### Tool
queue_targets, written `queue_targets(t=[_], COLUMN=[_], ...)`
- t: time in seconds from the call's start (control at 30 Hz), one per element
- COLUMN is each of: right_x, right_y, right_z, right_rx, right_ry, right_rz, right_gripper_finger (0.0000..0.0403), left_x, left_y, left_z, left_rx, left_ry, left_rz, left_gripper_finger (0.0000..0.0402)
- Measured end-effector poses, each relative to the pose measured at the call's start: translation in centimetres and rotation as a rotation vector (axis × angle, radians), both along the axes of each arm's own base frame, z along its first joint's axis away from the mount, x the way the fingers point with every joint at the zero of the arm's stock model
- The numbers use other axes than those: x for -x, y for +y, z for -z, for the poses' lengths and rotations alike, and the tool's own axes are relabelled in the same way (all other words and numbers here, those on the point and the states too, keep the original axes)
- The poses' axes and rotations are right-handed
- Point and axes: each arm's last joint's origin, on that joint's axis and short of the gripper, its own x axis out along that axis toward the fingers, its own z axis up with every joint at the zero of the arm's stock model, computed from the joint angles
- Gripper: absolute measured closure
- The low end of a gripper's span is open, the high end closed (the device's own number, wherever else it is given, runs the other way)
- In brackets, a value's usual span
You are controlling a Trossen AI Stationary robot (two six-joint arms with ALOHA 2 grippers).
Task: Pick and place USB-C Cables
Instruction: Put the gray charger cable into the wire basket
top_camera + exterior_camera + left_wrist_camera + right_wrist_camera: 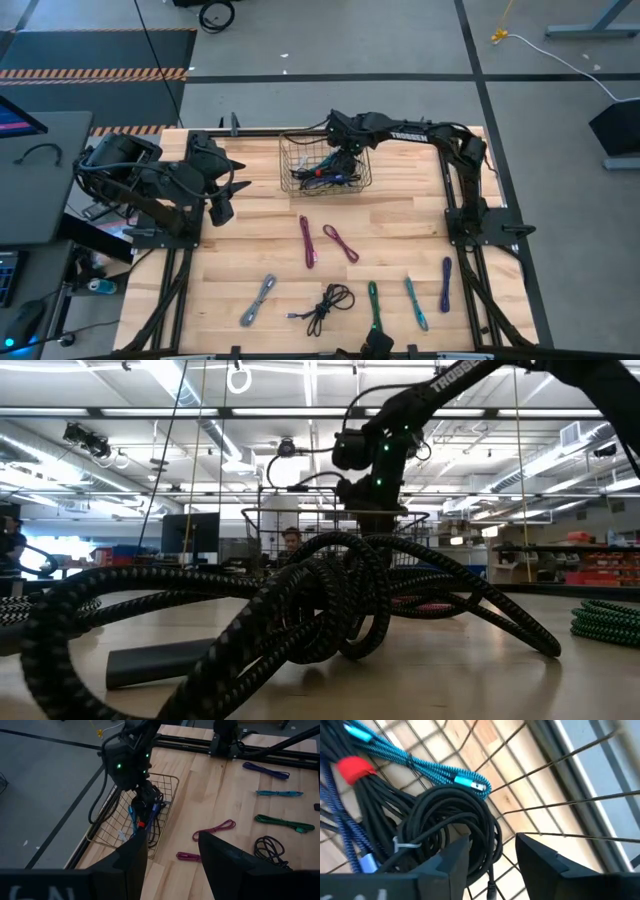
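The right end effector was seen inside the wire basket, fingers parted, nothing gripped, above a black coiled cable; the left end effector waited beside the basket, open.

Low view: a black cable coil is filling the foreground w/ blur, hiding most of the worktop behind it; a green cable is getting cut off at the right edge. The right claw is sitting inside the wire basket, and from above its fingers are too small to read. Cables in the basket are overlapping, so no count possible. In the right wrist view, the black bundle is running under the fingers.
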Motion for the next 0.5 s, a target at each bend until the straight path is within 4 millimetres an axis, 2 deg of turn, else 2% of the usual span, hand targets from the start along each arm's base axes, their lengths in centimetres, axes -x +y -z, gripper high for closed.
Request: queue_targets(t=[0.13, 0.3, 0.37, 0.5], right_x=[0.3, 1.5, 2.3, 4.7], right_y=[1.0, 3.2, 4.4, 6.9], right_z=[-2.6, -7.5, -9.8, -14.6], right_rx=[0.036, 0.099, 0.126, 0.187], right_ry=[-0.060, -0.190, -0.259, -0.404], right_rz=[-0.021, -0.058, -0.080, -0.120], right_gripper_finger=[0.0222, 0.0220, 0.0220, 0.0220], left_x=[0.0, -0.6, -1.1, -2.6], left_y=[0.0, -0.1, -0.3, -1.1], left_z=[0.0, 0.4, 1.3, 4.3], left_rx=[0.000, 0.014, 0.027, 0.127], left_ry=[0.000, 0.009, 0.040, 0.179], left_rz=[0.000, -0.023, -0.033, -0.011], left_gripper_finger=[0.0221, 0.0221, 0.0221, 0.0221])
